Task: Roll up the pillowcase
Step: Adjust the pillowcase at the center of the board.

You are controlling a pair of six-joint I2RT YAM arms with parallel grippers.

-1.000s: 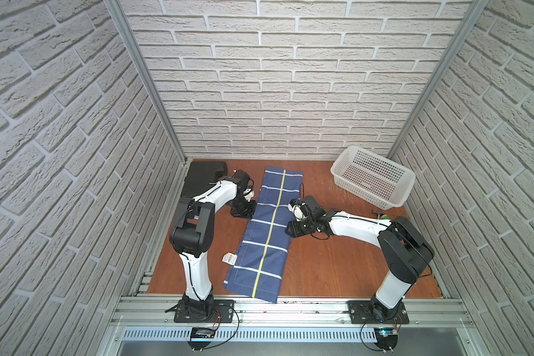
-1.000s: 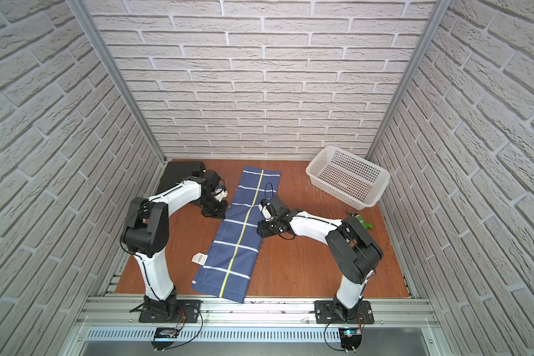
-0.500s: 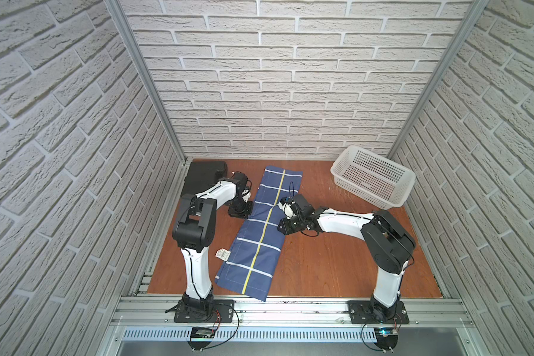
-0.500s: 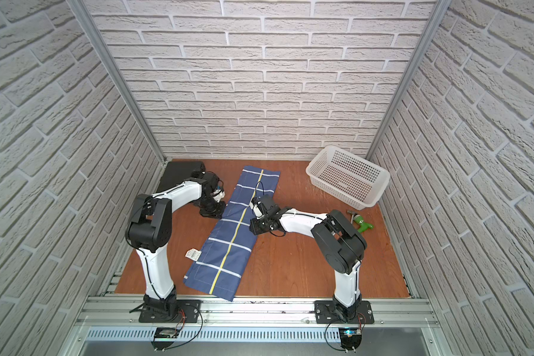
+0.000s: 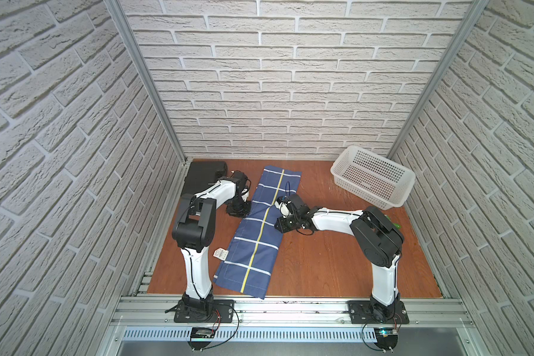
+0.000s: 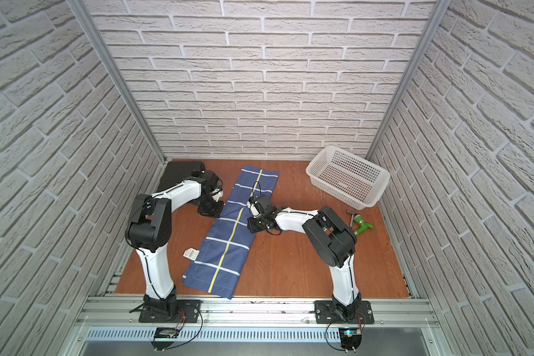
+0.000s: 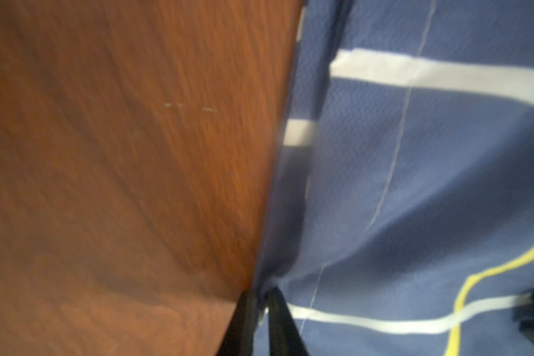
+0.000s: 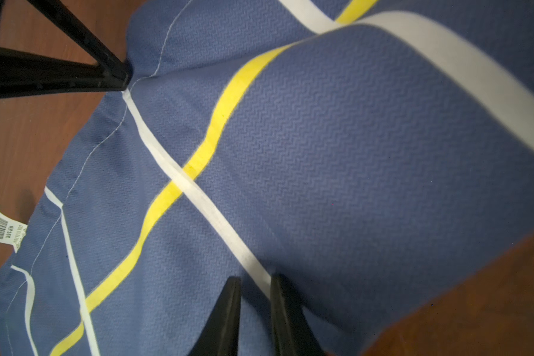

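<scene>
Pre-roll step, by our read: the pillowcase (image 5: 259, 234) lies as a long strip on the table (image 5: 321, 262) between the arms, nothing rolled yet. Left gripper (image 7: 259, 308) pinches one side edge. Right gripper (image 8: 253, 296) straddles the opposite edge, jaws narrow, and we can't tell if it's clamped; the next move needs both grips firm. The tag (image 8: 0, 229) shows a barcode, print unreadable.

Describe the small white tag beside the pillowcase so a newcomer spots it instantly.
On the wooden table, find the long navy striped pillowcase lying down the middle. On its long edge facing the left arm, toward the near end, a small tag lies on the wood. It is the only white, barcode-printed scrap there, far smaller than the white basket.
</scene>
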